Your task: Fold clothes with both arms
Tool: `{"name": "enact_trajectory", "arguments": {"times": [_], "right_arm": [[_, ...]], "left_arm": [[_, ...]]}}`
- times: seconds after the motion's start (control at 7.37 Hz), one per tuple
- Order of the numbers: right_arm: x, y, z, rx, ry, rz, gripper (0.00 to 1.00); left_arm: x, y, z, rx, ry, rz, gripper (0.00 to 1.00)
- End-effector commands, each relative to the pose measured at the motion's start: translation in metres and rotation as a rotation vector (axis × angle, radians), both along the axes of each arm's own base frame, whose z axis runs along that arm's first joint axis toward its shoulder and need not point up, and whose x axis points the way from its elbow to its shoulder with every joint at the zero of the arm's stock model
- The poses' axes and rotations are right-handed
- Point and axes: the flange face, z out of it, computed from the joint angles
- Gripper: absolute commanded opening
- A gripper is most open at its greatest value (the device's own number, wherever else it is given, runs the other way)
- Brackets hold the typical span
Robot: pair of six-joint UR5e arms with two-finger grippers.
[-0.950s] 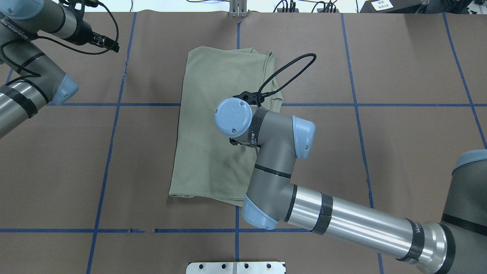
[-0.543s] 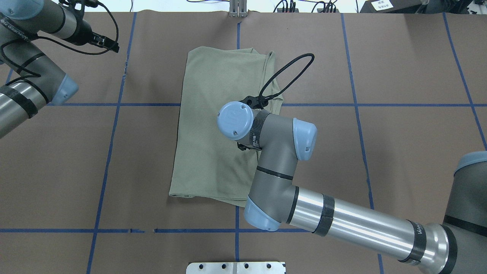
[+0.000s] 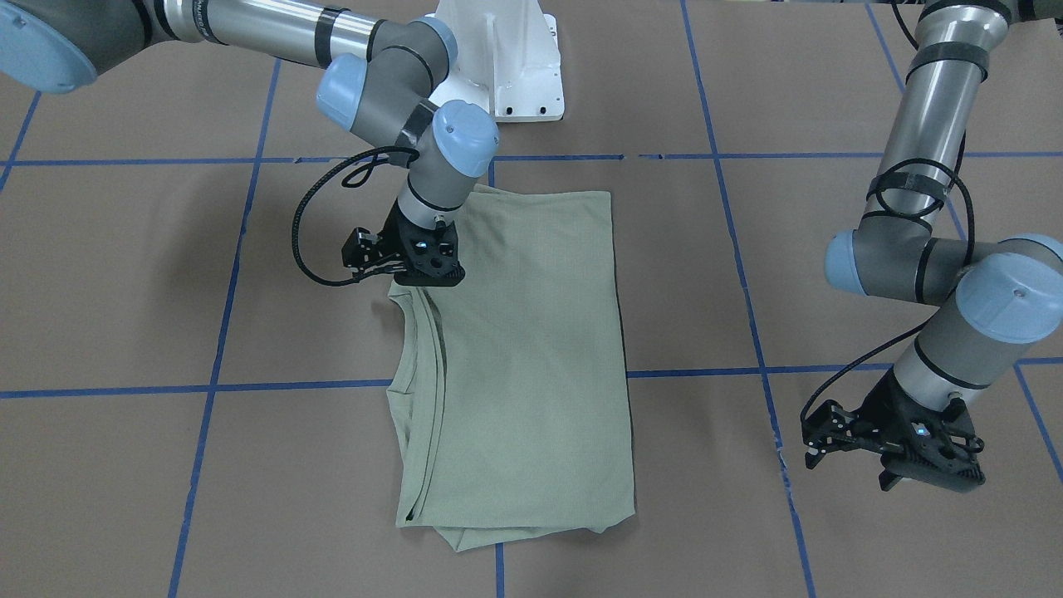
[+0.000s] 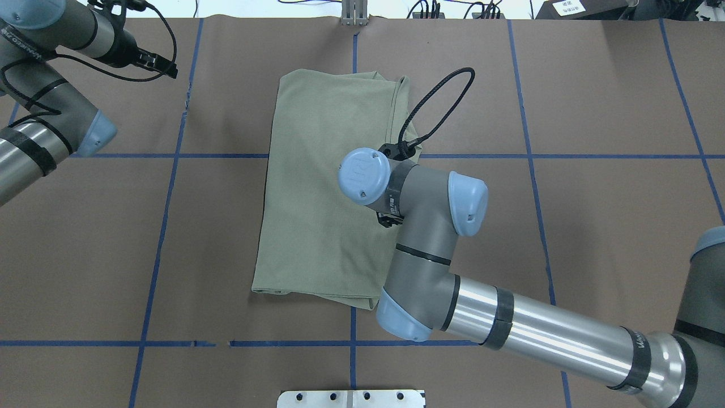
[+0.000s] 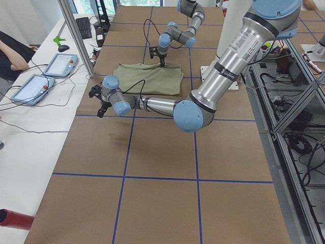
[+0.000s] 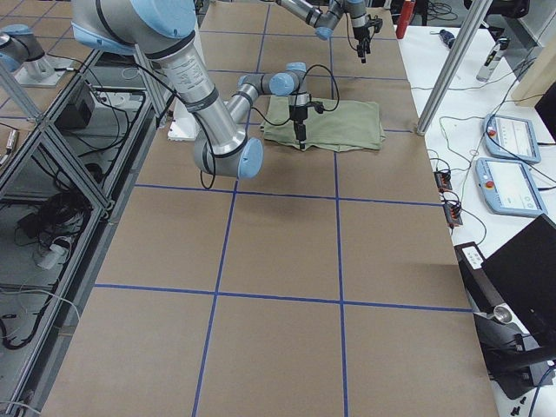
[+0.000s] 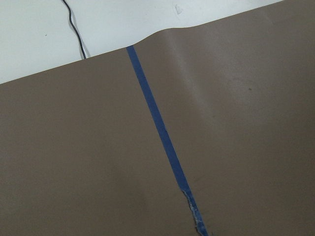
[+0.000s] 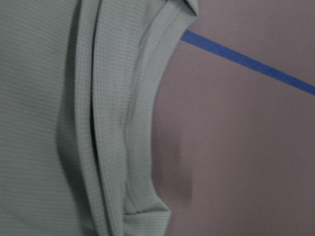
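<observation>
The clothes are one sage-green shirt (image 3: pixel 531 349) (image 4: pixel 323 187) folded into a tall rectangle at the table's middle. Its layered edge (image 8: pixel 113 147) fills the left of the right wrist view. My right gripper (image 3: pixel 429 281) points down just above the shirt's right edge, open, with no cloth lifted. In the overhead view the right wrist (image 4: pixel 365 175) covers it. My left gripper (image 3: pixel 930 480) (image 4: pixel 167 67) hangs open over bare table far to the shirt's left, holding nothing. The left wrist view shows brown table cover and a blue tape line (image 7: pixel 160 132).
Blue tape lines (image 4: pixel 170 187) grid the brown table cover. The white pedestal base (image 3: pixel 507 75) stands at the robot's edge. A black cable loop (image 4: pixel 442 102) arcs off the right wrist. Control pendants (image 5: pixel 61 63) and a person's arm (image 5: pixel 12 51) are beyond the far edge.
The right arm has slid rightward, from over the shirt's middle toward its right edge. The shirt lies as before, and the left arm has not moved.
</observation>
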Motion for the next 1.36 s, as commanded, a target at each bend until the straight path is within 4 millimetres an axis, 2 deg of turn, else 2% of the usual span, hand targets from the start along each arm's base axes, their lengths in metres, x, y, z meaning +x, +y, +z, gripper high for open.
{"name": "enact_trajectory", "arguments": {"times": [0.0,0.27,0.41,0.54,0.68,0.95,1.09,1.22], "right_arm": [[0.051,0.012,0.038,0.025,0.034,-0.048,1.00],[0.059,0.000,0.032,0.041,0.005,-0.033,1.00],[0.061,-0.015,0.016,0.091,-0.106,-0.001,1.00],[0.056,-0.035,0.012,0.126,-0.214,0.037,1.00],[0.037,-0.057,0.000,0.147,-0.296,0.100,1.00],[-0.006,-0.111,-0.037,0.150,-0.322,0.155,1.00],[-0.013,-0.120,-0.036,0.141,-0.302,0.159,1.00],[-0.010,-0.125,-0.033,0.144,-0.292,0.152,1.00]], "left_arm": [[0.000,0.000,0.000,0.000,0.000,0.000,1.00],[0.000,0.000,0.000,0.000,0.000,0.000,1.00],[0.000,0.000,-0.001,-0.001,0.002,-0.001,1.00],[0.000,0.000,-0.001,-0.001,0.004,-0.002,1.00],[0.000,0.000,-0.001,-0.002,0.003,-0.002,1.00],[0.000,0.000,0.000,-0.003,0.002,-0.002,1.00],[0.000,0.000,0.001,-0.005,0.001,-0.002,1.00],[0.001,0.000,0.001,-0.004,0.001,0.000,1.00]]}}
